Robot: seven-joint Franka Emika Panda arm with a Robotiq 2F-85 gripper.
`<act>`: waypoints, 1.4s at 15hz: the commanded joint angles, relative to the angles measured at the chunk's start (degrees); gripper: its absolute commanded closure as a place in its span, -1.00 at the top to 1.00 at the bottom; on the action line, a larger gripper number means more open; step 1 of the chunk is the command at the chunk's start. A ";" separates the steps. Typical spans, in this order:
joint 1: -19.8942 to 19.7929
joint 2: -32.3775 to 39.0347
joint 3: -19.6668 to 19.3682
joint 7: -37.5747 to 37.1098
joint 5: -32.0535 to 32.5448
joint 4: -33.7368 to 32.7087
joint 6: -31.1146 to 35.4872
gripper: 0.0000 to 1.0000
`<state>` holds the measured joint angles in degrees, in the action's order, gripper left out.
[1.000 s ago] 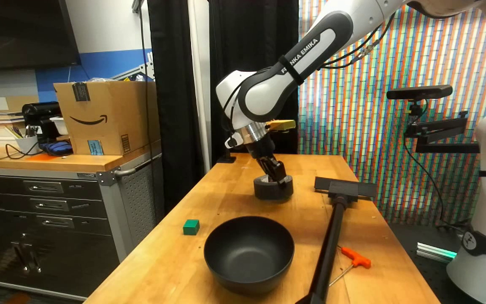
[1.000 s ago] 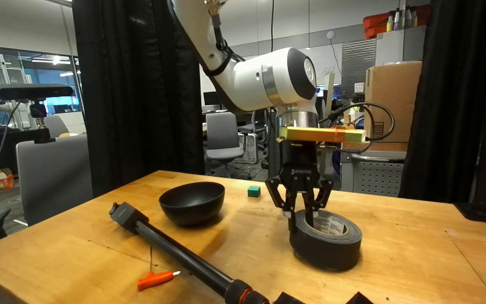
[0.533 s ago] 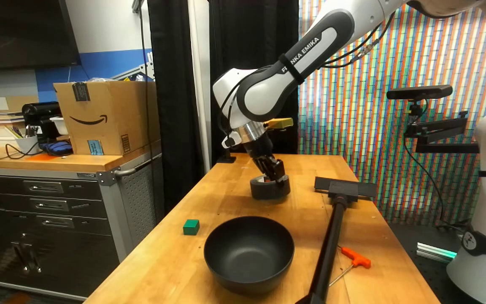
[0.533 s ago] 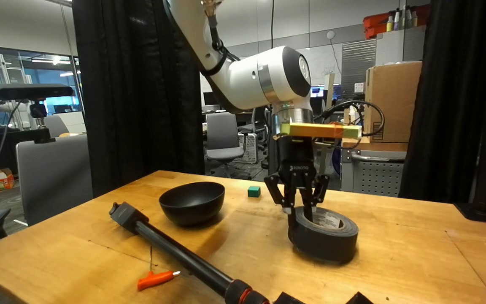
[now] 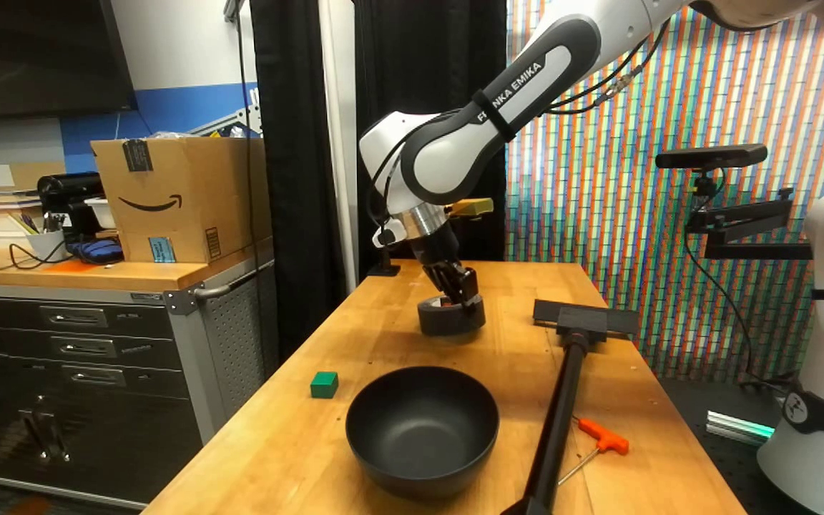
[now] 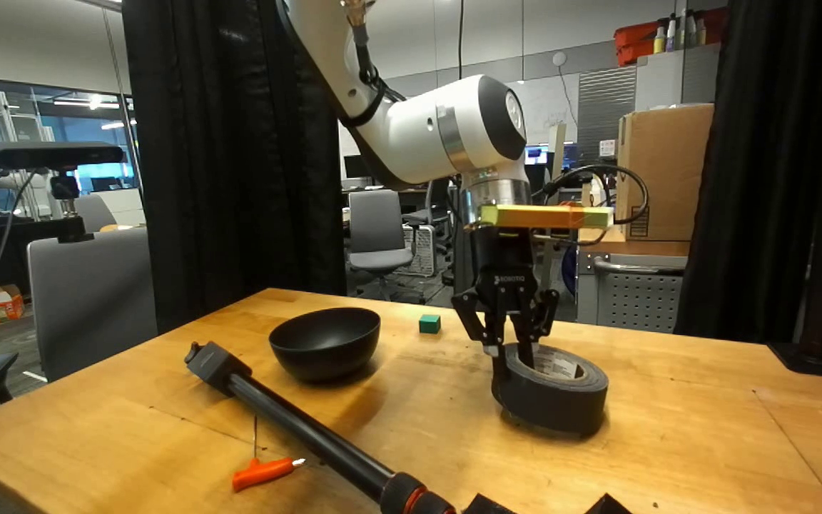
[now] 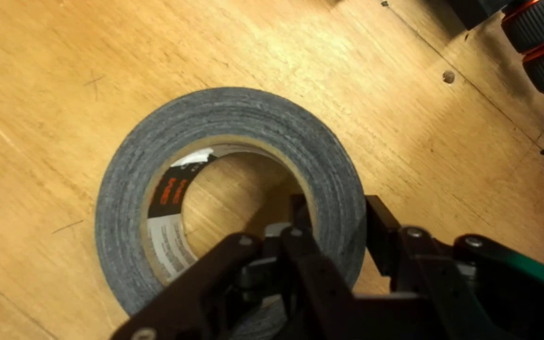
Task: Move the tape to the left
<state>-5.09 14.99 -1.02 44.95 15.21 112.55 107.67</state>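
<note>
Since half a second ago my gripper (image 6: 514, 368) and the tape (image 6: 561, 401) have shifted slightly together, toward the left edge of the table (image 5: 362, 343) as an exterior view shows it. I have the tape pinched by its wall: one finger (image 7: 380, 226) stands against the outside, the other inside the hole. It is about midway between the left and right edges there, in from the far edge; I cannot tell whether its underside touches the table.

The other things on the table have stayed put. In an exterior view the green cube (image 5: 324, 385) sits just in from the left edge, and the bowl (image 5: 423, 429) stands between it and a black pole (image 5: 559, 415), which lies lengthwise, nearer the right edge. An orange-handled key (image 5: 604, 437) lies between the pole and that edge. Beyond the left edge a brown box (image 5: 190, 179) sits on a drawer cabinet (image 5: 76, 443), black curtains (image 5: 430, 64) hang behind the far left corner, and a striped panel (image 5: 598, 200) shows behind the far right corner.
</note>
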 commanded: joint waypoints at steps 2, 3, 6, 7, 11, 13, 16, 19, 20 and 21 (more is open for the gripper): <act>0.46 -0.24 -0.14 -0.55 2.84 -1.23 1.03 -0.83; 0.48 -0.25 -0.14 -0.69 3.21 -1.20 1.46 -0.83; 0.55 -0.21 -0.20 -1.12 4.22 -1.05 2.78 -0.83; 0.55 -0.22 -0.20 -1.08 4.48 -1.00 3.04 -0.83; 0.54 -0.15 -0.19 -0.38 5.75 -1.02 4.18 -0.83; 0.46 -0.15 -0.17 0.02 6.06 -0.97 4.79 -0.83; 0.46 -0.15 -0.17 0.53 6.69 -0.89 4.94 -0.83; 0.46 -0.27 -0.09 1.37 7.04 -0.74 5.19 -0.83; 0.46 -0.31 -0.07 1.72 7.21 -0.71 5.41 -0.83; 0.40 -0.31 -0.07 2.08 7.27 -0.68 5.77 -0.83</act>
<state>-4.97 15.07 -1.02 45.67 20.83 112.56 112.37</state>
